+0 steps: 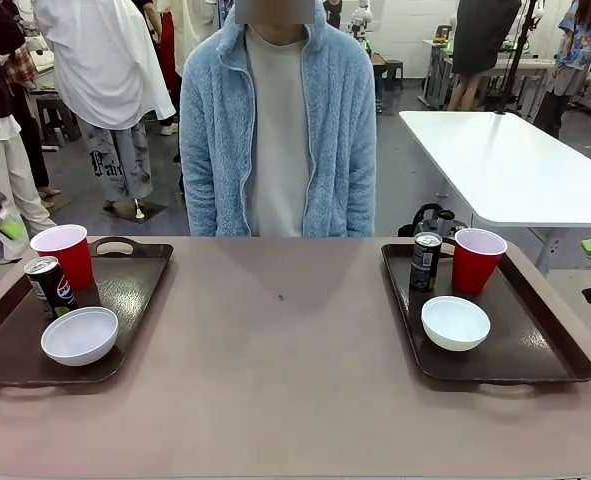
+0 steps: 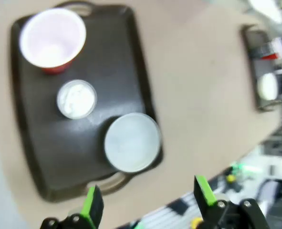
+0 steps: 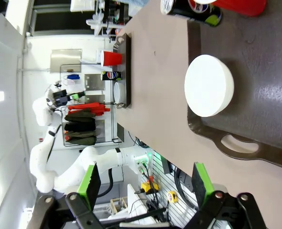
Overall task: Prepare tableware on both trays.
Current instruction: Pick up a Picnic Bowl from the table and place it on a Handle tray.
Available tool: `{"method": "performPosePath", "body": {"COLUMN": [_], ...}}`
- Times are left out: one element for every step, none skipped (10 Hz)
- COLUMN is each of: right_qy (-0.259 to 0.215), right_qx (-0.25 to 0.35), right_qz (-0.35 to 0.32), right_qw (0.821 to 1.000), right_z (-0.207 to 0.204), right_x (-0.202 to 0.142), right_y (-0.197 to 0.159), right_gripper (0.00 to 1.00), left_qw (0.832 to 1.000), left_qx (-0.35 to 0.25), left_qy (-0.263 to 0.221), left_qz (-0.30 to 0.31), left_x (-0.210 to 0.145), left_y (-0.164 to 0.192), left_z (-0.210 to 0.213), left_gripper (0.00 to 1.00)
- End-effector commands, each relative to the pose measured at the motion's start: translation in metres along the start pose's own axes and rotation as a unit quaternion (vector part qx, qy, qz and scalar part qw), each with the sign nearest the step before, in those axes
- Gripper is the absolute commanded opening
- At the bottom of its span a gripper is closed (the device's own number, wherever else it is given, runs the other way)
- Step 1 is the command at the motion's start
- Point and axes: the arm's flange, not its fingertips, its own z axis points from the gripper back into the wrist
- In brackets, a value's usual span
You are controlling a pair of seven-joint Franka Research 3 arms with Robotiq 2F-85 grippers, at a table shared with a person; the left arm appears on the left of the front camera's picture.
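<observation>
Left hand (image 2: 148, 202) spread, right hand (image 3: 143, 183) spread, left tray (image 2: 121, 52) pic blurred.

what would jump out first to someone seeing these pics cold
Two matching sets: a glossy dark-brown rectangular tray at the table's left edge and another at its right, each carrying a red plastic cup, a slim dark drink can and a small round white bowl. A person in a fluffy light-blue jacket stands at the far side, between them. Both green-padded grippers, left and right, hang open with nothing in them.
</observation>
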Motion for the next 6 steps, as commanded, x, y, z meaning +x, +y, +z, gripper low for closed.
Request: {"method": "performPosePath", "body": {"right_qy": [-0.005, -0.005, -0.005, -0.005, -0.005, -0.005], "right_qx": [0.014, 0.014, 0.014, 0.014, 0.014, 0.014], "right_qz": [0.011, 0.011, 0.011, 0.011, 0.011, 0.011], "right_qw": [1.0, 1.0, 1.0, 1.0, 1.0, 1.0], "right_z": [-0.001, -0.001, -0.001, -0.001, -0.001, -0.001], "right_x": [0.002, 0.002, 0.002, 0.002, 0.002, 0.002], "right_y": [0.0, 0.0, 0.0, 0.0, 0.0, 0.0], "right_gripper": [1.0, 1.0, 1.0, 1.0, 1.0, 1.0], "left_qw": [0.979, 0.966, 0.957, 0.953, 0.951, 0.951], "left_qx": [-0.202, -0.253, -0.279, -0.287, -0.287, -0.283], "left_qy": [0.001, -0.001, -0.001, -0.01, -0.024, -0.036], "left_qz": [0.023, 0.059, 0.083, 0.096, 0.111, 0.122], "left_x": [0.002, -0.007, -0.017, -0.021, -0.029, -0.033], "left_y": [0.045, 0.072, 0.098, 0.113, 0.123, 0.135], "left_z": [-0.005, -0.008, -0.007, -0.002, 0.003, 0.01], "left_gripper": [1.0, 1.0, 1.0, 1.0, 1.0, 1.0]}}
